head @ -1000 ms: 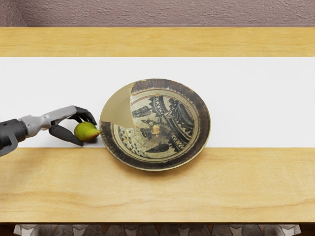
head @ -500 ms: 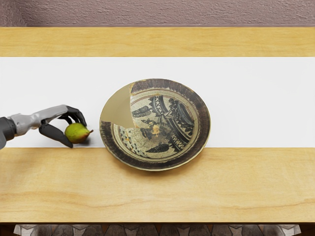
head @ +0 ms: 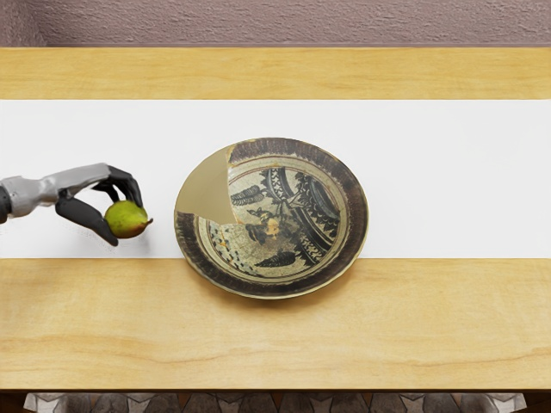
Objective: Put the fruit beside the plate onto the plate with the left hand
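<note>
Green-yellow skin marks the fruit (head: 126, 218), a small pear held by the left hand (head: 110, 183). The dark fingers (head: 127, 187) curl over its top and the thumb (head: 86, 215) presses in from the near left side, so the grip is closed on it. I cannot tell from my feed whether the pear touches the cloth under it or sits just clear.

The pear's long axis runs roughly parallel to the worktop's front edge. Its narrow stem end points right, toward the plate (head: 356, 215), and dips a little toward me. The fat end is tucked into the palm.

It sits over the left part of the worktop (head: 275, 335), near that edge. It is to the left of the plate, apart from the rim with a clear gap between them.

The plate is round and dark-rimmed, with a worn painted pattern and a plain tan patch at its upper left. It lies near the middle, partly on a white runner (head: 430, 172) and partly on the bare front strip.

The worktop is pale wood, with the runner stretching from its left edge to its right. Behind the far edge is a rough purple-grey wall (head: 275, 21), and a strip of patterned floor (head: 275, 403) shows below the front edge.
</note>
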Controlling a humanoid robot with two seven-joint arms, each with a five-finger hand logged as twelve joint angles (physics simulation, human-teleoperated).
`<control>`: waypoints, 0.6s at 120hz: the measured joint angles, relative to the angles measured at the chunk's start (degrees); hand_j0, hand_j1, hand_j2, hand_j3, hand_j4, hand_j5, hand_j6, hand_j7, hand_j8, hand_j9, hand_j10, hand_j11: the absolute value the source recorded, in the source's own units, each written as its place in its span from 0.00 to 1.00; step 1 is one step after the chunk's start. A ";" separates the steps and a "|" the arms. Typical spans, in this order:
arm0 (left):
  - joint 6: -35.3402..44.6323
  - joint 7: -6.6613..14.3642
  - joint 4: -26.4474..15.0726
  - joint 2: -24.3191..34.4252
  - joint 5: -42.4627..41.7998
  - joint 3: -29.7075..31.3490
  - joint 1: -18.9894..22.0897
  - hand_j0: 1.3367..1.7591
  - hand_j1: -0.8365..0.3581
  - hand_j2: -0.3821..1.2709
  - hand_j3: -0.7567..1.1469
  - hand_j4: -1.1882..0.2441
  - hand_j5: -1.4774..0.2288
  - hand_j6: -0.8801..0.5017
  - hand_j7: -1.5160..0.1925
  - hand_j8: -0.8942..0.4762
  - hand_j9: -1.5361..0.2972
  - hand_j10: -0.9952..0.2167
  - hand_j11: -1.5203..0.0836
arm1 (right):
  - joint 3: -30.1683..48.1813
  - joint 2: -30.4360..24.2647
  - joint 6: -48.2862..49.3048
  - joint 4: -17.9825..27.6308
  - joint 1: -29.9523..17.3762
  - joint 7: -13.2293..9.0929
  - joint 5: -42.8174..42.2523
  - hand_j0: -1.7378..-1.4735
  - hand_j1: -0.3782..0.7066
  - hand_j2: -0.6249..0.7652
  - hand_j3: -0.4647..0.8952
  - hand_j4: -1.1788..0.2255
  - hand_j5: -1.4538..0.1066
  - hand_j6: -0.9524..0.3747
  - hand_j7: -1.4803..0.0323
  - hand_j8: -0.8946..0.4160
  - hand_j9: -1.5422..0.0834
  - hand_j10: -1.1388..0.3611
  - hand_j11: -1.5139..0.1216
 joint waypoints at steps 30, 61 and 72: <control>-4.07 0.04 -1.40 0.80 -1.62 -0.29 -3.66 0.76 0.50 0.52 0.40 0.40 0.32 0.33 0.35 0.34 0.34 0.27 0.38 | 0.00 0.00 0.00 -0.01 0.06 0.00 0.00 0.30 0.03 0.45 0.34 0.84 0.93 0.72 0.98 0.68 0.95 0.76 0.93; -7.39 0.05 -1.67 0.98 -3.46 -0.40 -7.24 0.76 0.50 0.54 0.40 0.37 0.31 0.31 0.34 0.33 0.34 0.25 0.37 | 0.00 0.00 0.00 -0.01 0.09 0.00 0.00 0.30 0.03 0.45 0.34 0.84 0.93 0.72 0.98 0.68 0.95 0.76 0.93; -8.95 0.05 -1.71 1.06 -4.24 -0.49 -8.58 0.76 0.50 0.55 0.40 0.37 0.31 0.31 0.34 0.33 0.33 0.25 0.37 | 0.00 0.00 0.00 -0.02 0.12 0.00 0.00 0.30 0.03 0.45 0.34 0.84 0.93 0.72 0.98 0.68 0.95 0.76 0.93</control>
